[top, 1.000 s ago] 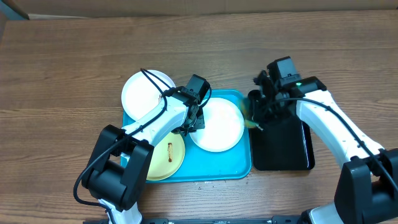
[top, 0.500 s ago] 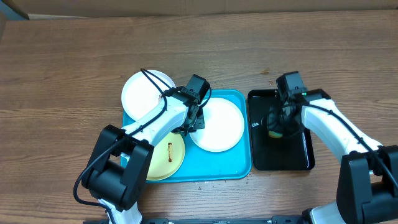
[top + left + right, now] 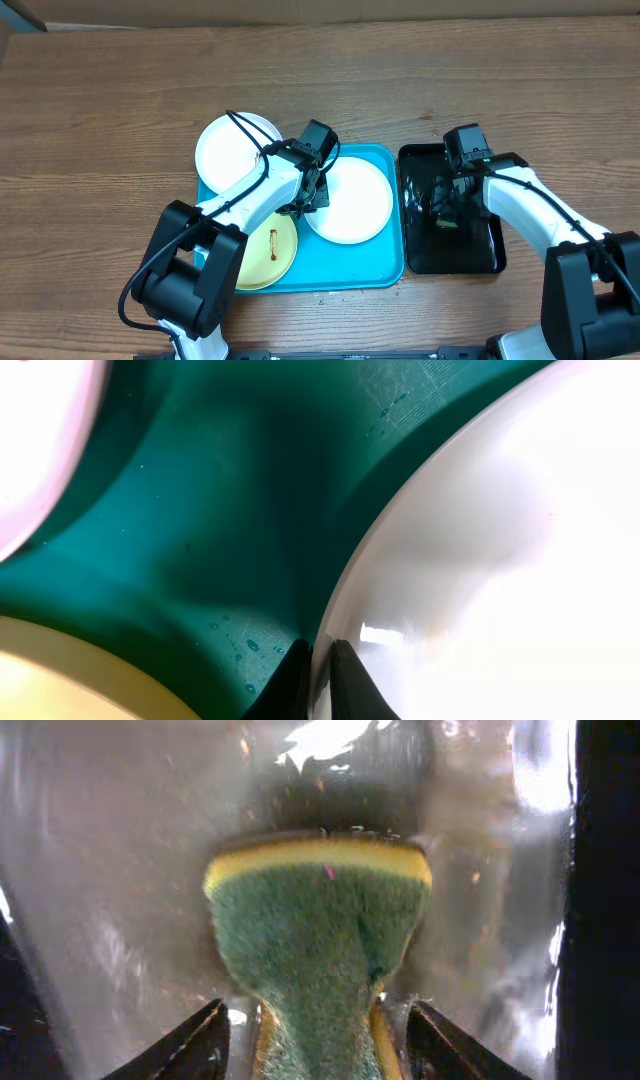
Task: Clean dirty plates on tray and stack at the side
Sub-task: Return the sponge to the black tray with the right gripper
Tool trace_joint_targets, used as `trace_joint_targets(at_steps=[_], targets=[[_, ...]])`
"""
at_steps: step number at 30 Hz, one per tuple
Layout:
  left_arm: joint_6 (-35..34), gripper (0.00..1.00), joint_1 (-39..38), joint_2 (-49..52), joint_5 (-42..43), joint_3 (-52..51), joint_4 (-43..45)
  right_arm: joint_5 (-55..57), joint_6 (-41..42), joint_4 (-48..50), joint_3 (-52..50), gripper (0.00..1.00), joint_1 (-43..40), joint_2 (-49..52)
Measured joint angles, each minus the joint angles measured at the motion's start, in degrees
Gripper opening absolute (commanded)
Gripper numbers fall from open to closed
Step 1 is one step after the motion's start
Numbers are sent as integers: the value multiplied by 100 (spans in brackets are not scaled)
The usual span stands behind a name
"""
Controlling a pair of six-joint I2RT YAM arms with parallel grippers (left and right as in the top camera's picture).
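Nearest, the yellow plate (image 3: 268, 250) on the blue tray (image 3: 370, 270) shows a brown smear, so it looks uncleaned. The left gripper (image 3: 310, 199) pinches the white plate (image 3: 352, 200) by its rim. The right gripper (image 3: 445, 207) has let go of a sponge (image 3: 320, 930) in the black tray (image 3: 482, 250). Farthest, a second white plate (image 3: 230, 150) overhangs the tray corner. Nothing is stacked.

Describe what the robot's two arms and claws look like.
The left arm and right arm have white shells between black joints, on black bases. Thin black cables loop along them. A small green light shows near the right wrist. The left claw and right claw are black, with tapered fingers.
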Motion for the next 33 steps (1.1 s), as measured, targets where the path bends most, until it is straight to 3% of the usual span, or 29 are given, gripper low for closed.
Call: trace_joint_targets(at_steps=[3,5,9,11,16,19,20,21,27,29,32,33], targets=[[0,7,0,0,0,0,0,-4,-4,-35,205,56,0,0],[0,7,0,0,0,0,0,-2,-2,-33,271,48,0,0],[-2,7,0,0,0,0,0,22,15,76,256,21,0,0],[0,8,0,0,0,0,0,31,7,302,179,21,0,0],[-2,10,0,0,0,0,0,35,50,1274,-385,44,0,-13],[0,10,0,2,0,0,0,17,166,1639,-616,50,4,-15],[0,4,0,2,0,0,0,-4,179,1639,-616,52,4,-22],[-2,4,0,2,0,0,-2,-26,186,1591,-603,54,4,-33],[15,4,0,0,92,2,-72,-94,256,11,96,66,4,-216],[15,4,2,0,107,4,-74,-103,267,-426,470,75,4,-391],[17,4,42,0,153,31,-131,0,304,-800,861,100,4,-715],[17,4,63,0,164,39,-160,83,361,-914,929,100,4,-826]])
